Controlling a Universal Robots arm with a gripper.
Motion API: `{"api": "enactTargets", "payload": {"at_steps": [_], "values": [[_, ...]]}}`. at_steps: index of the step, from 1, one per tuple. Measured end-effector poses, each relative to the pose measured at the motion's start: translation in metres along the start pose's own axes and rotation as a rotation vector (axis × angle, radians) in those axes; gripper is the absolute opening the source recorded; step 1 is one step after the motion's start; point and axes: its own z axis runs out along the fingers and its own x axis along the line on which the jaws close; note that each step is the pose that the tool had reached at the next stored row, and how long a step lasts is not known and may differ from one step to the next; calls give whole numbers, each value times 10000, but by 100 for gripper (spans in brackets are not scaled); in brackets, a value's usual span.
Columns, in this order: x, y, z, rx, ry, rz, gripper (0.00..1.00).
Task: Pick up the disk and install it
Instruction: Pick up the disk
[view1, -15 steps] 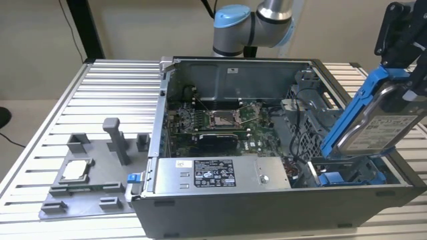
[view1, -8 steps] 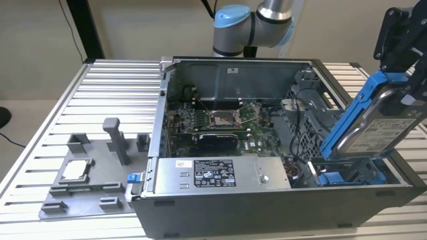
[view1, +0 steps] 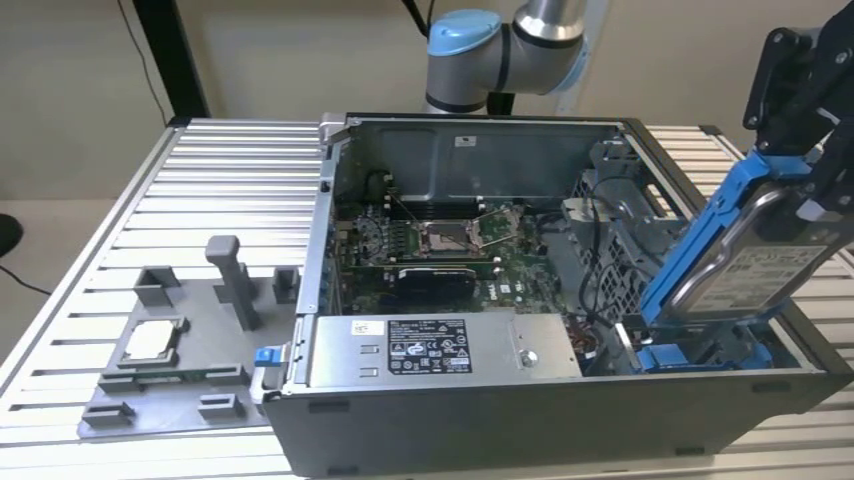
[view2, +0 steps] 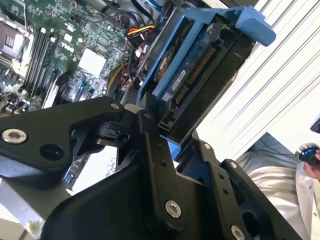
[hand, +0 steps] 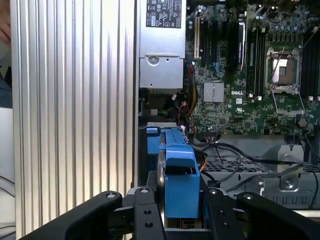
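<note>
Disk (view1: 745, 262) is up in the claw (view1: 790, 185), pinched tight between two black fingers (hand: 145, 212) that press on either side of its blue bracket. It hangs tilted over the open case (view1: 534, 425), top end leaning toward the exterior view's right, white label facing out. Its lower end is down at the blue bay (view1: 701, 355) in the case's near corner on the exterior view's right; touching or just above, I can't tell. Toward the exterior view's left of that bay, the grey power supply (view1: 427, 345) lies along the near wall, with the motherboard (view1: 427, 262) and its CPU socket (view1: 447, 235) behind it. Outside the case, on the slatted table (view1: 227, 170), a grey tray (view1: 174, 405) carries the CPU chip (view1: 150, 340), well apart from the claw. The arm (view1: 514, 45) rises behind the case. In the second wrist view, a person's hand (view2: 313, 167) shows beyond the table's edge.
</note>
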Motion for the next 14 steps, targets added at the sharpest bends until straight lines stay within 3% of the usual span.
{"api": "enactTargets", "payload": {"at_steps": [7, 14], "values": [[19, -10, 114, 0, -9, -2, 0], [20, -32, 165, 1, -65, 18, 0]]}}
